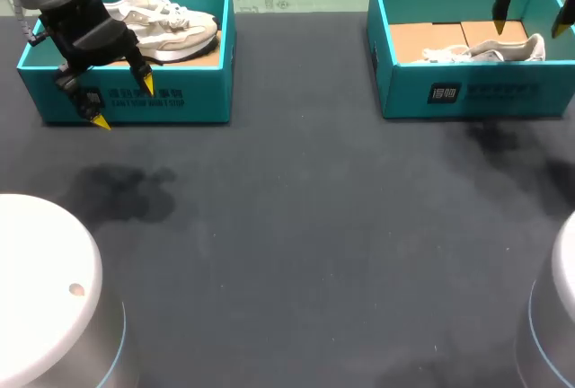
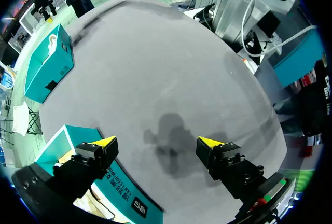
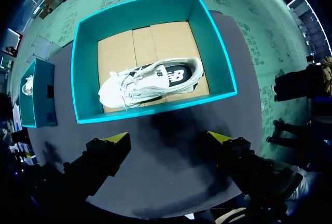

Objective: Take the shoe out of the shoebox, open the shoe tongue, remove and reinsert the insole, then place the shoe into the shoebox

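Note:
Two teal shoeboxes stand at the table's far side. The left shoebox [image 1: 135, 101] holds a white sneaker [image 1: 166, 20] resting upright. My left gripper [image 1: 124, 102] hangs open over that box's front wall, empty; in the left wrist view the left gripper [image 2: 157, 142] has bare table ahead and the box wall [image 2: 124, 195] beside one finger. The right shoebox [image 1: 467, 92] holds a white shoe [image 1: 499, 48] resting upright on the cardboard floor. My right gripper [image 1: 530, 28] is open above it. In the right wrist view the right gripper [image 3: 169, 138] sits just before the box's front wall, with the shoe [image 3: 150, 81] ahead.
The dark table mat [image 1: 305, 226] stretches between and in front of the boxes. My arms' white round bases [image 1: 40, 289] [image 1: 552, 316] stand at the near corners. Each box's front wall [image 3: 155, 110] rises between the open table and the shoe inside.

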Controlling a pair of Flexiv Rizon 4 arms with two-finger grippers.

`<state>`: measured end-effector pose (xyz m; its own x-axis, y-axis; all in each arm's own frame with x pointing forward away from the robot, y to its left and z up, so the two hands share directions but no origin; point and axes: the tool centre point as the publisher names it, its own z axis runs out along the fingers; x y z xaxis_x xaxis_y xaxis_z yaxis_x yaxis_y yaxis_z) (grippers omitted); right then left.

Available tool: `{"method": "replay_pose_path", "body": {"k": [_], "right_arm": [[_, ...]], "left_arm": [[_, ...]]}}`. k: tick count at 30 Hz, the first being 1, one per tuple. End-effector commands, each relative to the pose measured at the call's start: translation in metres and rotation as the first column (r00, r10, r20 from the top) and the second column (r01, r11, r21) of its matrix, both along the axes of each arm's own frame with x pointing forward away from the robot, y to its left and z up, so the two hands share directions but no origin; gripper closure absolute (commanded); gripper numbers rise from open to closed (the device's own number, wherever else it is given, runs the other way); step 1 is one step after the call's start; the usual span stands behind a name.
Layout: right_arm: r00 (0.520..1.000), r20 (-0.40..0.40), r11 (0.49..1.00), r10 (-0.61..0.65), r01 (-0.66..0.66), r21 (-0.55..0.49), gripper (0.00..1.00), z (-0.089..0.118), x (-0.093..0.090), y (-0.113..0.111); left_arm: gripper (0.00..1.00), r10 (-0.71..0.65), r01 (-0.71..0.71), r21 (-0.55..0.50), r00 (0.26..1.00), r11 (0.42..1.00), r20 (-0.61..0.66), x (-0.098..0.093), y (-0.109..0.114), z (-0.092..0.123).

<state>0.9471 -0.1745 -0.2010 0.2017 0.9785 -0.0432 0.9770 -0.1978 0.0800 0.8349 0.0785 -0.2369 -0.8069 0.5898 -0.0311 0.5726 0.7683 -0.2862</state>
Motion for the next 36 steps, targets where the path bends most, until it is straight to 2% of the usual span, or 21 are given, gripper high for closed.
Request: {"method": "replay_pose_path", "body": {"k": [1,3,10,13,18,23,26,27,36], "right_arm": [[1.000,0.023,1.000,-0.008,0.008,-0.003,0.00,0.003,-0.022,0.010],[1.000,0.017,1.000,-0.012,0.012,0.005,0.00,0.004,-0.028,0.016],[1.000,0.017,1.000,-0.012,0.012,0.005,0.00,0.004,-0.028,0.016],[1.000,0.017,1.000,-0.012,0.012,0.005,0.00,0.004,-0.028,0.016],[1.000,0.017,1.000,-0.012,0.012,0.005,0.00,0.004,-0.028,0.016],[1.000,0.017,1.000,-0.012,0.012,0.005,0.00,0.004,-0.028,0.016],[1.000,0.017,1.000,-0.012,0.012,0.005,0.00,0.004,-0.028,0.016],[1.000,0.017,1.000,-0.012,0.012,0.005,0.00,0.004,-0.028,0.016],[1.000,0.017,1.000,-0.012,0.012,0.005,0.00,0.004,-0.028,0.016]], "left_arm": [[0.00,0.000,0.000,0.003,1.000,1.000,0.001,0.000,0.000,0.000],[0.00,0.000,0.000,0.003,1.000,1.000,0.001,0.000,0.000,0.000],[0.00,0.000,0.000,0.003,1.000,1.000,0.001,0.000,0.000,0.000],[0.00,-0.071,0.071,-0.018,0.997,0.997,-0.002,0.020,0.012,0.002],[0.00,-0.211,0.211,-0.022,0.977,0.977,-0.014,0.071,0.038,0.008],[0.00,-0.438,0.438,0.010,0.899,0.899,0.014,0.111,0.062,0.011],[0.00,-0.591,0.587,0.071,0.804,0.806,0.066,0.131,0.082,0.016],[0.00,-0.602,0.597,0.078,0.796,0.799,0.071,0.139,0.088,0.019],[0.00,-0.602,0.597,0.078,0.796,0.799,0.071,0.139,0.088,0.019]]}}
